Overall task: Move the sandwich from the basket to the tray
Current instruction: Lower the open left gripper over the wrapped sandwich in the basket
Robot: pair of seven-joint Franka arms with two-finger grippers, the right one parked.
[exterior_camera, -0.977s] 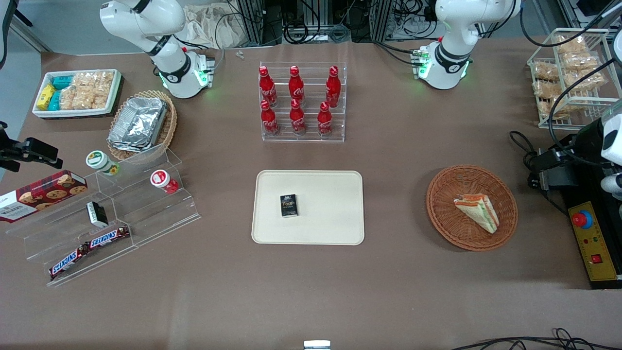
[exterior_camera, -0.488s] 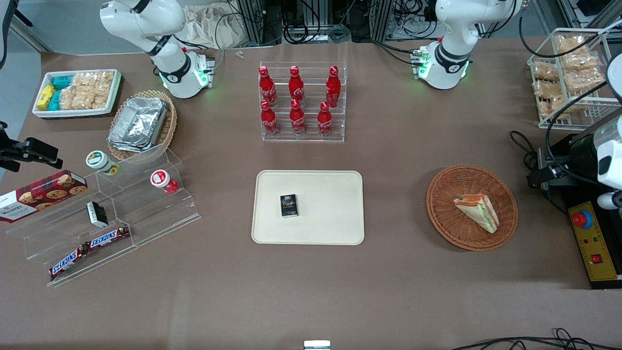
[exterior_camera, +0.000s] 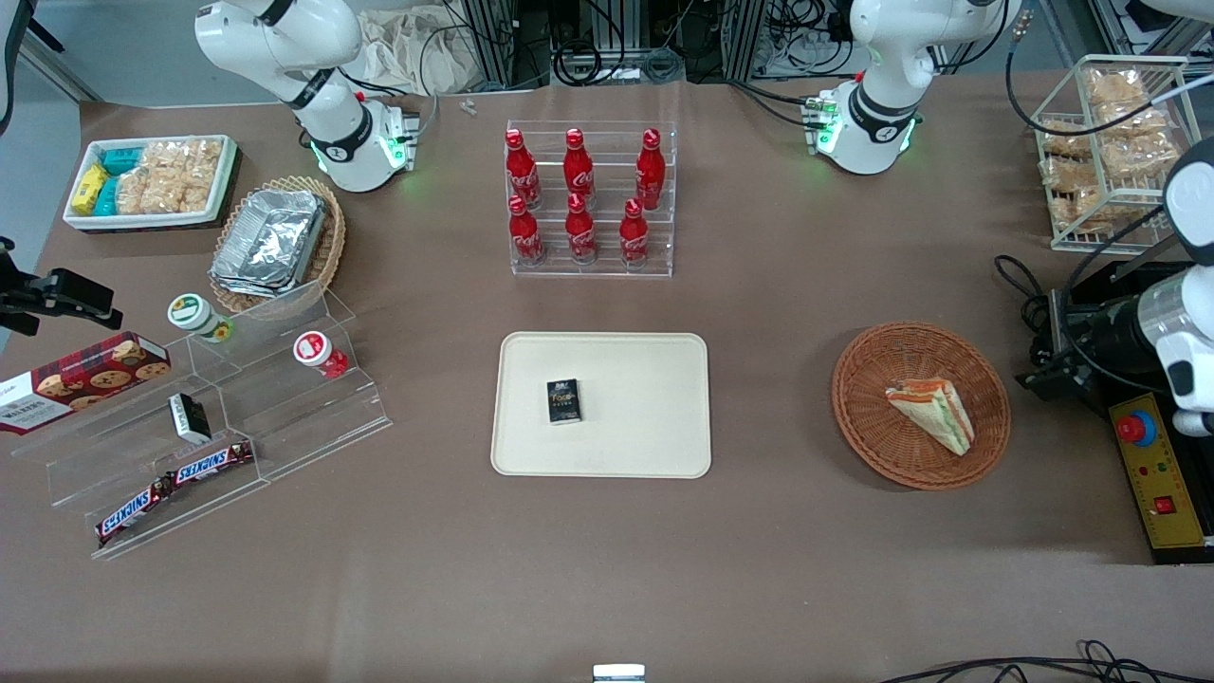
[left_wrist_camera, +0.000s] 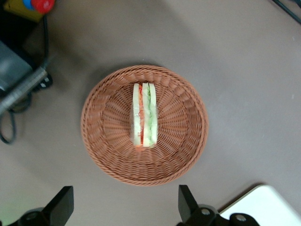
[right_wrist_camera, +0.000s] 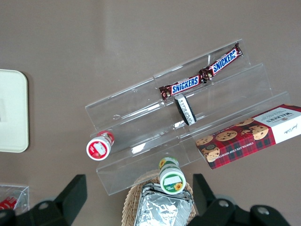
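From the front, the sandwich (exterior_camera: 931, 414) lies in the round basket (exterior_camera: 920, 405) of tight reddish-brown wicker, toward my working end of the table. It is a triangular wedge of white bread with orange, red and green layers. The tray (exterior_camera: 601, 404) is flat, cream-beige, with rounded corners and a low rim; a small dark box (exterior_camera: 563, 400) lies on it, its writing too small to read. My gripper (exterior_camera: 1043, 365) is dark and hangs just beside the basket, near a yellow box with a red button (exterior_camera: 1159, 472). Farther from the camera than the tray, red Coca-Cola bottles (exterior_camera: 579, 196) stand in a clear plastic rack. Toward the parked arm's end, two Snickers bars (exterior_camera: 174, 480) lie on clear acrylic steps.

From my wrist, my gripper (left_wrist_camera: 126, 208) is above the basket (left_wrist_camera: 144, 124), and my black fingers (left_wrist_camera: 186, 203) are wide apart, holding nothing. The sandwich (left_wrist_camera: 143, 114) stands on edge in the middle of the woven bowl.

From the right wrist, the word Snickers (right_wrist_camera: 201, 75) reads clearly, and a red tartan cookie box (right_wrist_camera: 251, 135) lies beside the steps.
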